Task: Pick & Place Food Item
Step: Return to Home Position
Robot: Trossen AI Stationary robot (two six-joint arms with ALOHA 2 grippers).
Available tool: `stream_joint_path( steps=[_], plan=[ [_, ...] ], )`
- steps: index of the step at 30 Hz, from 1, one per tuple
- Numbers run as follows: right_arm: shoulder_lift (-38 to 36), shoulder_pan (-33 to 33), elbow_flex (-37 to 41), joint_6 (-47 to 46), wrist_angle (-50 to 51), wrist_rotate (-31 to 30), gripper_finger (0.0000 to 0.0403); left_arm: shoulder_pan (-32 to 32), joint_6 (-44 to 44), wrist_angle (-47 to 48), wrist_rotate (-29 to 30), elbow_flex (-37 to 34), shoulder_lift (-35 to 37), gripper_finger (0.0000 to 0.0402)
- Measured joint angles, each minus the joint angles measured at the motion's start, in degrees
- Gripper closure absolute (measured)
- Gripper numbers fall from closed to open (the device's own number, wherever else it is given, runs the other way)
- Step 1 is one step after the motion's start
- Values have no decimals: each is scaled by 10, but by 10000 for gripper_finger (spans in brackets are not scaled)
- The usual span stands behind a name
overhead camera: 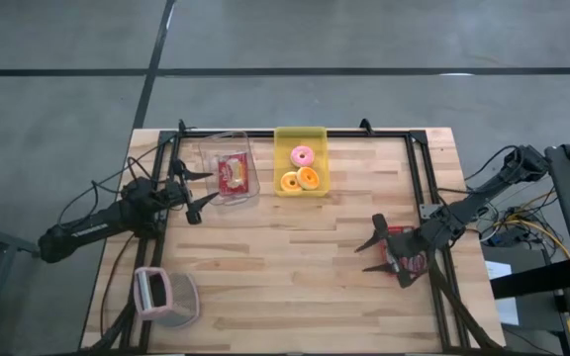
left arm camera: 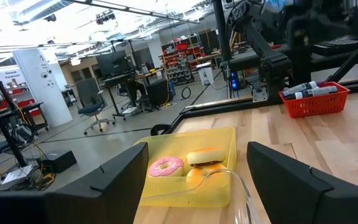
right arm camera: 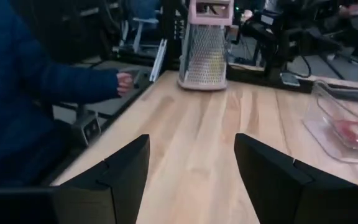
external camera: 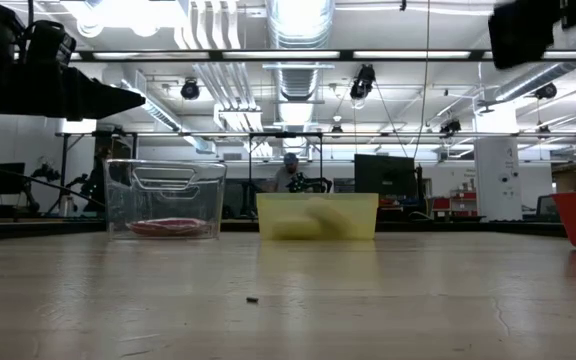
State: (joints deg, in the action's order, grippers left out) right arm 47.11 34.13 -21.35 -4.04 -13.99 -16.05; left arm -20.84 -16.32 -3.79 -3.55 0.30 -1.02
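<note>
- left gripper (overhead camera: 204, 190): fingers spread apart and holding nothing, just beside the side wall of the transparent bin (overhead camera: 209, 150); clearly the nearer arm to it.
- red popcorn bag (overhead camera: 232, 174): lies flat inside the transparent bin, just past the left fingers, its long axis seemingly crosswise to their reach. the placing looks done, so i judge the coming move is only a retreat clear of the bin wall.
- yellow bin (overhead camera: 300, 136): just beside the transparent bin, on the side away from the left gripper.
- right gripper (overhead camera: 366, 253): well apart from the transparent bin, fingers open and empty, by the red bin (left arm camera: 316, 107).
</note>
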Motion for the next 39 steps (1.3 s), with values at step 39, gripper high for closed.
stream_joint_path(
  steps=[39],
  plan=[
    [-468, 0, 181, -75, 189, -62, 170, 0, 0, 13, 2, 0, -12, 124]
  ],
)
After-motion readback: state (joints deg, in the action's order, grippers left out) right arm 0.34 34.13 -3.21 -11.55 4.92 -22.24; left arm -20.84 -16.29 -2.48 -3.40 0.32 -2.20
